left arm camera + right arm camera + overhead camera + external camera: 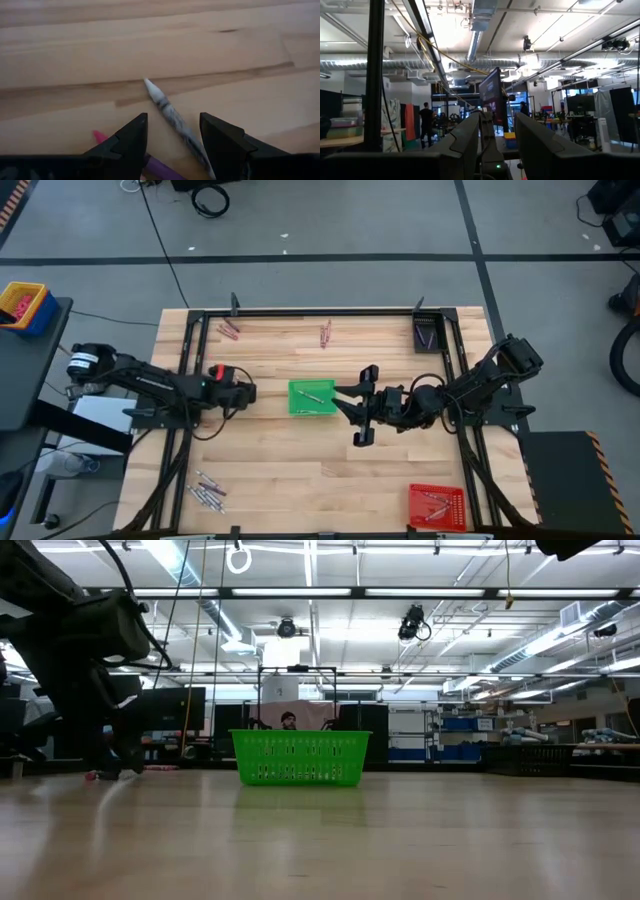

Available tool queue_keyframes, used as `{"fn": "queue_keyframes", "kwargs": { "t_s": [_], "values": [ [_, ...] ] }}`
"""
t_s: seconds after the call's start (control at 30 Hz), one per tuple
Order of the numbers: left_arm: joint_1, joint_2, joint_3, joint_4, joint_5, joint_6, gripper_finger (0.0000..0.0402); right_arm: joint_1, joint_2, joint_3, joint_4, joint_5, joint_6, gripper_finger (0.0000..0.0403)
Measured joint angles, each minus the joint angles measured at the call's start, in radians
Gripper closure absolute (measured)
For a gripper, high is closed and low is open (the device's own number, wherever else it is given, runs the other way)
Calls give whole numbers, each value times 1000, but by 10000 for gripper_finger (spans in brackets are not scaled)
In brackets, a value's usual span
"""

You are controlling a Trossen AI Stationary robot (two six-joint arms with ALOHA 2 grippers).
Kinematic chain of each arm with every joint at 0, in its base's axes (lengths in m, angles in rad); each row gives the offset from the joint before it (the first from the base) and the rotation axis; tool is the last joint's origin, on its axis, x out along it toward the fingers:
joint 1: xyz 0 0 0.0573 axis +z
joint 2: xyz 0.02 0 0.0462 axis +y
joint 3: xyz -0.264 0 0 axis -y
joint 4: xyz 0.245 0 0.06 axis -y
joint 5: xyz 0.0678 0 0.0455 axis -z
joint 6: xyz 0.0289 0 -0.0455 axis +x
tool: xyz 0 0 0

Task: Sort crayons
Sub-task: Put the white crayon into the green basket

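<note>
Crayons (172, 117): thin, tapered, waxy sticks

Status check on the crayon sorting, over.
Left pincer open, low over a pale grey crayon. Right pincer open, beside the green tray, holding nothing visible. Nothing in the way.

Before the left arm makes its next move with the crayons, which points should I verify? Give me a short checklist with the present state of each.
1. Left gripper open: ok.
2. Grey-white crayon lies between its fingers: ok.
3. Only one crayon there: not ok; a purple crayon and a pink crayon lie close by.
4. Crayon actually gripped: cannot tell.
5. Green tray reachable: not ok; right gripper hangs beside it.
</note>
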Motion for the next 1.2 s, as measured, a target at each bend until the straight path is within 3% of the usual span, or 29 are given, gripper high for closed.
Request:
{"fn": "queue_keyframes", "kwargs": {
  "t_s": [0.33,0.57,0.9,1.2],
  "values": [
    [4,0,0,43,12,25,214,0,0,0,1,0,0,273],
    [32,12,1,92,15,77,239,0,0,0,1,0,0,273],
    [31,129,7,137,-12,81,281,0,0,0,1,0,0,273],
    [31,132,6,135,-2,87,298,0,0,0,1,0,0,273]
  ]
}}
